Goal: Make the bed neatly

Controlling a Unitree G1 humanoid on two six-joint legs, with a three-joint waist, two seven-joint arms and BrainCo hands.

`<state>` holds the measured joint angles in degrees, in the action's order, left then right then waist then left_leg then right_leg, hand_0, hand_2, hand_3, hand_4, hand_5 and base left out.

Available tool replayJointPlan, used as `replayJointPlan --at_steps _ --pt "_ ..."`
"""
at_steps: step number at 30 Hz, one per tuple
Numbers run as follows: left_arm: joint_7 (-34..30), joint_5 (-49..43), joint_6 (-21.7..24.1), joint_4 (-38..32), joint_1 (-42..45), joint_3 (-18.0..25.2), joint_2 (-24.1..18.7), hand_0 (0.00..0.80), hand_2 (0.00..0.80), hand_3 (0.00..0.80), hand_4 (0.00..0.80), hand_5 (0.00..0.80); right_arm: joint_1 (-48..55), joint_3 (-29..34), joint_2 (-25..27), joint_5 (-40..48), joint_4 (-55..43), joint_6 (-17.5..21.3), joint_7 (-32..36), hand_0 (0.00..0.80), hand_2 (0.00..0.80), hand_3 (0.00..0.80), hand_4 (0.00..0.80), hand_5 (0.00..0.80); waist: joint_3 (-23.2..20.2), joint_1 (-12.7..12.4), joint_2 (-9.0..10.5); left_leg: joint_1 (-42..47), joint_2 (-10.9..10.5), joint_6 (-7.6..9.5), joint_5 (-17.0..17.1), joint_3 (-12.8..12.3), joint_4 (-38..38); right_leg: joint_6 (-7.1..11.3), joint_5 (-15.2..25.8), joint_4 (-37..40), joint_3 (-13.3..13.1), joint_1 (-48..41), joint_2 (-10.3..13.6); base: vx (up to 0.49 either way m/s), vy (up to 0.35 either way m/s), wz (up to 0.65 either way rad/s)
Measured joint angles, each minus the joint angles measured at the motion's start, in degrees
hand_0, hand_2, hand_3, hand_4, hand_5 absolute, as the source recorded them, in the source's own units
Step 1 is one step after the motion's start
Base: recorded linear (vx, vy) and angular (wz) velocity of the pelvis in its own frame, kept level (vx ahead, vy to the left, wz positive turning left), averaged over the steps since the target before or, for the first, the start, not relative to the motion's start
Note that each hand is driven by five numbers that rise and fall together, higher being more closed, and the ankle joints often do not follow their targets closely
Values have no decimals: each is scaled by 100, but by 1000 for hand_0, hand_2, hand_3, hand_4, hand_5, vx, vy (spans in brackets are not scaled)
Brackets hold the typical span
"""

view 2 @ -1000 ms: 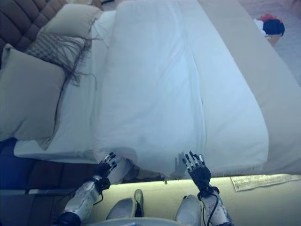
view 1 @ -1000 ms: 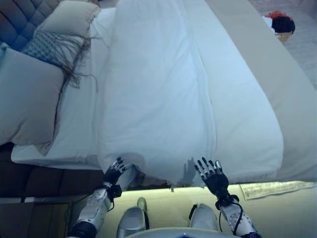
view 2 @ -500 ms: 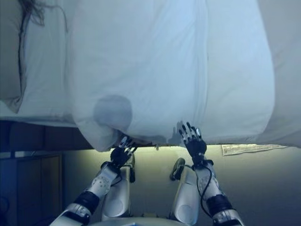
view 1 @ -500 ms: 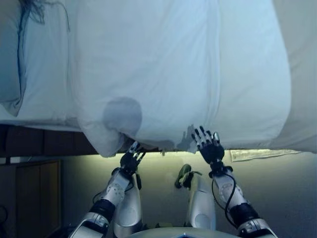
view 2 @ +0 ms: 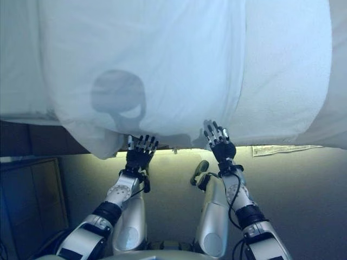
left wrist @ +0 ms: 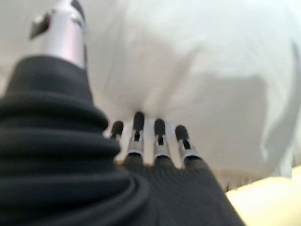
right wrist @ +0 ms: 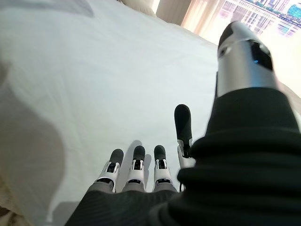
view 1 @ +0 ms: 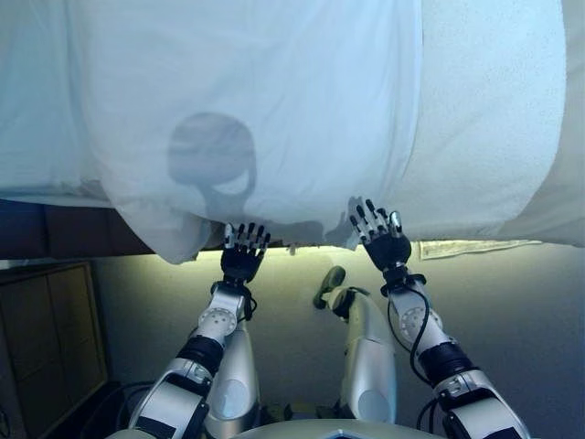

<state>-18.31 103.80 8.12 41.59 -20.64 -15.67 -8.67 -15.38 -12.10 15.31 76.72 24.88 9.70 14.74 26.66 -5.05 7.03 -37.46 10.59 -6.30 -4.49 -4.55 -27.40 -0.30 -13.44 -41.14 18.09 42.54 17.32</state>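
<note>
A white duvet covers the bed and hangs over its near edge, with a fold running along it toward the right. My left hand is held up at the overhanging hem, fingers straight and spread, holding nothing; its fingertips reach the cloth in the left wrist view. My right hand is raised at the hem further right, also open with fingers straight against the duvet. A drooping corner of the duvet hangs just left of the left hand.
A dark bed base shows under the sheet at the left. A wooden cabinet stands at the lower left. A lit strip runs under the bed's edge at the right, above the pale floor.
The whole picture has shifted down, so pillows and headboard left the view. Both hands have come down at the duvet's hem, the left one moving right from under the drooping corner.
</note>
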Motion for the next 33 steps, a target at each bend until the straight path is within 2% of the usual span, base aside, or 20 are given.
replayJointPlan --at_steps 4,12,16,19,25,33 --pt "-557 739 130 -5 -172 107 39 0 0 0 0 0 -138 7 13 2 -110 89 137 0 0 0 0 0 39 9 88 -350 18 -1 -150 173 -348 -15 -1 -125 13 220 -20 -5 24 -1" --pt "-1254 777 564 -236 -299 372 282 0 0 0 0 0 -300 14 15 -11 -261 121 215 0 0 0 0 0 105 9 243 -995 24 -19 -201 207 -683 42 175 -121 -64 767 -49 -12 42 -8" --pt "-1249 777 692 -253 -333 643 294 0 0 0 0 0 -352 19 35 -9 -451 120 236 0 0 0 0 0 113 4 260 -1245 63 -76 -265 279 -866 -1 211 -171 -67 953 -97 -6 16 -6" --pt "-1176 778 695 -248 -375 786 293 0 0 0 0 0 -396 21 47 -6 -451 120 313 0 0 0 0 0 126 1 288 -1325 70 -50 -316 339 -948 -11 216 -203 -66 1010 -107 -4 0 -4" --pt "-920 778 668 -181 -491 814 235 0 0 0 0 0 -552 21 155 -3 -471 119 421 0 0 0 0 0 128 -43 349 -1532 76 -54 -318 411 -992 16 205 -195 -36 1168 -127 -5 -36 -1" --pt "-663 842 663 161 -603 997 -262 0 0 0 0 0 -618 26 166 50 -461 120 486 0 0 0 0 0 145 -51 410 -1751 67 -79 -337 493 -1089 -20 274 -176 9 1294 -157 -6 8 -1"
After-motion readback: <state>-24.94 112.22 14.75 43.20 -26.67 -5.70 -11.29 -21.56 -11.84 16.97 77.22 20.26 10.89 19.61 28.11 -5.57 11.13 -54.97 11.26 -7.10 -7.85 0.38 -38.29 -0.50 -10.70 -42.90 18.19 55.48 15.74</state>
